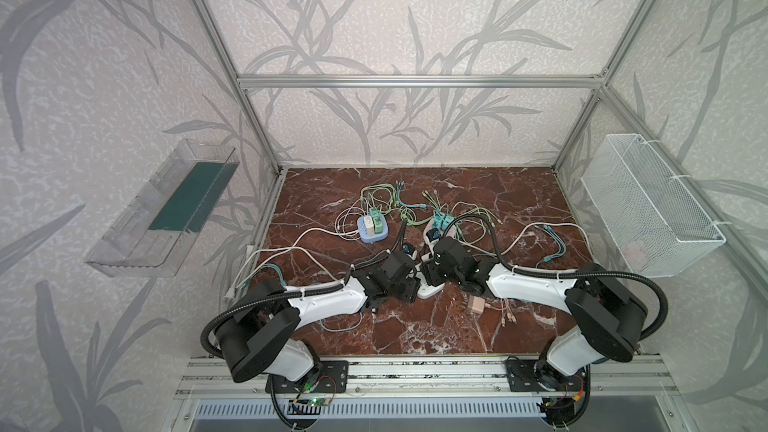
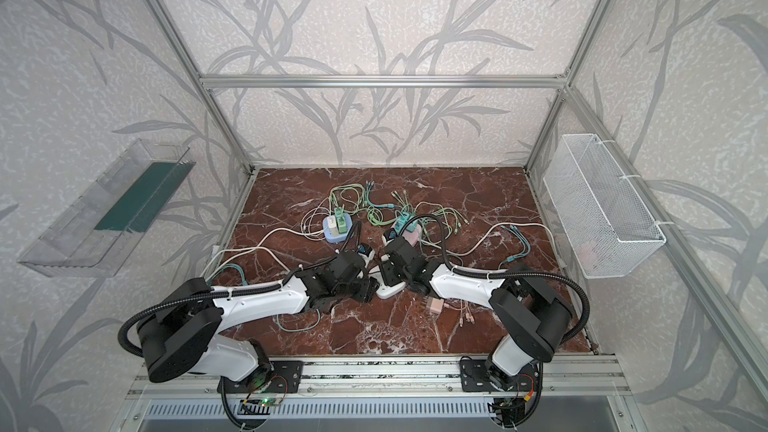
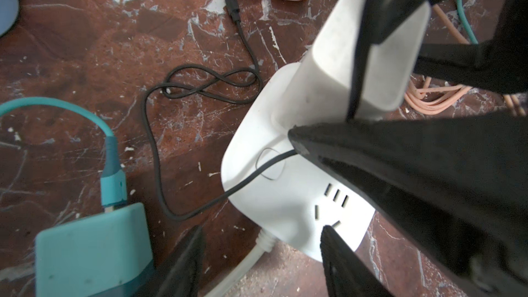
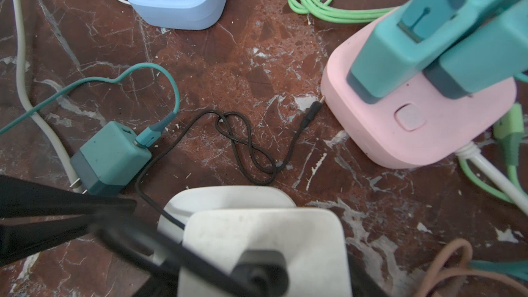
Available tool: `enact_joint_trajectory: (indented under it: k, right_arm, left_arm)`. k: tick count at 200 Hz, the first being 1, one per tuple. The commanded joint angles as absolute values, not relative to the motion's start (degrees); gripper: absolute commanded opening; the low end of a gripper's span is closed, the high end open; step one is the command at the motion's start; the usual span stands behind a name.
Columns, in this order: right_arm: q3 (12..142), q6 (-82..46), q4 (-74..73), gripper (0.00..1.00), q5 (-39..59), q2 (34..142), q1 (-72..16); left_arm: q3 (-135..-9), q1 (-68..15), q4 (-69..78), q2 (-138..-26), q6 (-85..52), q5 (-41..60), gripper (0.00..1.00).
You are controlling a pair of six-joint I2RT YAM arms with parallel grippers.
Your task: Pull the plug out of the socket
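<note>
Pinching the white plug (image 3: 323, 61) upright in its socket (image 3: 285, 195), the right gripper (image 3: 343, 87) reaches inward mid-bench. Fingers spread, the left gripper (image 3: 263, 230) straddles the socket's end.

Socket blocks: three, namely blue block (image 1: 372, 229), pink block (image 4: 385, 144), white block (image 3: 285, 195).
Plugged adapters: five. Two in blue, two in pink, one white adapter (image 3: 323, 75) in white.
Loose adapters: two, namely teal adapter (image 4: 111, 155), pink adapter (image 1: 477, 305).
Arms: two, left arm (image 1: 324, 301), right arm (image 1: 528, 288).
Wall bins: two, clear tray (image 1: 137, 222), mesh basket (image 1: 648, 209).

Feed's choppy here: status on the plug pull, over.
Right gripper clamped on white charger. Left gripper astride white power strip, grip unclear. Charger seated. Black cable draped over strip.
</note>
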State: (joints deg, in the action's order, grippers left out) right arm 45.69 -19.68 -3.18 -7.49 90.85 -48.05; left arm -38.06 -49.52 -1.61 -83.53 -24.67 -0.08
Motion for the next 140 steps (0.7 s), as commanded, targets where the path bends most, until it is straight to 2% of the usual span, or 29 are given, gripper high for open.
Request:
enact_joint_trajectory:
  k: [1, 43, 140]
  right_arm:
    - [47.1, -18.8, -3.8, 0.63, -8.3, 91.9, -48.2]
    - [47.4, -18.2, -4.1, 0.53, -8.2, 91.8, -48.3]
    - [46.6, -17.8, -4.8, 0.45, -8.6, 89.5, -48.3]
  left_arm:
    - [-37.6, -49.7, -0.5, -84.3, -25.6, 0.1, 0.65]
    - [-36.7, -49.7, 0.7, -84.3, -26.9, 0.0, 0.65]
    - [-38.5, -49.6, -3.6, -86.5, -28.7, -2.9, 0.63]
